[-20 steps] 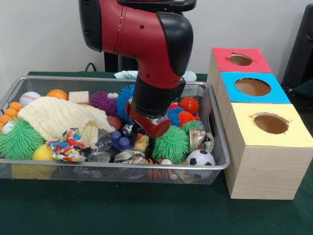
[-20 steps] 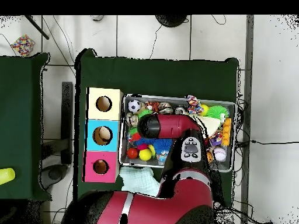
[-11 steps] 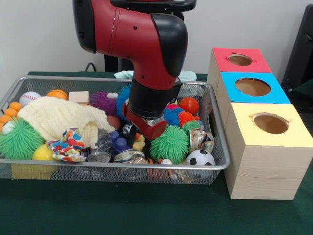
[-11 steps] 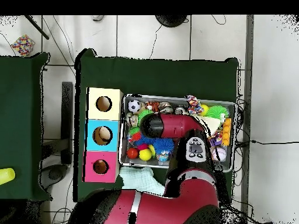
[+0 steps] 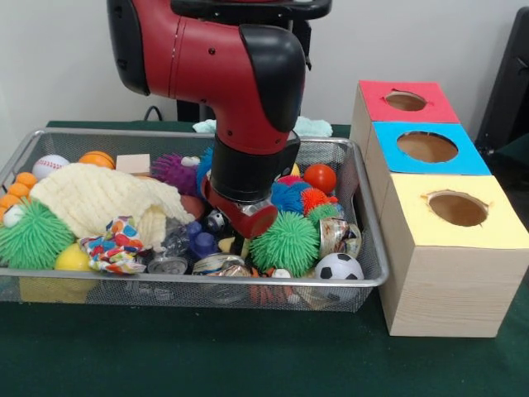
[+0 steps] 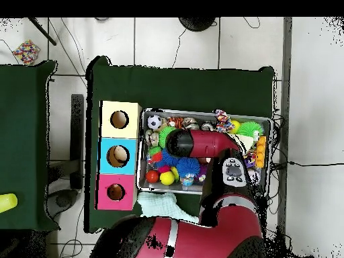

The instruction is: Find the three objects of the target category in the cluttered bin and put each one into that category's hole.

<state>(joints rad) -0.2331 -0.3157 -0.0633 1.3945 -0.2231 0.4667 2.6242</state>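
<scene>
Arm's wrist low over the bin; claw state cannot be told, so nearby green spiky ball at 3 o'clock risks being dragged up instead.

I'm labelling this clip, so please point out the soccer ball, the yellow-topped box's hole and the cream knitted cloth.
black-and-white soccer ball (image 5: 339, 266), front view, on its upper face
round hole in the yellow-topped wooden box (image 5: 457, 208), front view, hole's centre
cream knitted cloth (image 5: 95, 197), front view, middle of the fabric

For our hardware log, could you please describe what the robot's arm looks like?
The arm is bulky and rounded, glossy red with black joint covers and a black cylindrical wrist ending in a red flange. Overhead, a grey oval button panel sits on its black top.
</scene>
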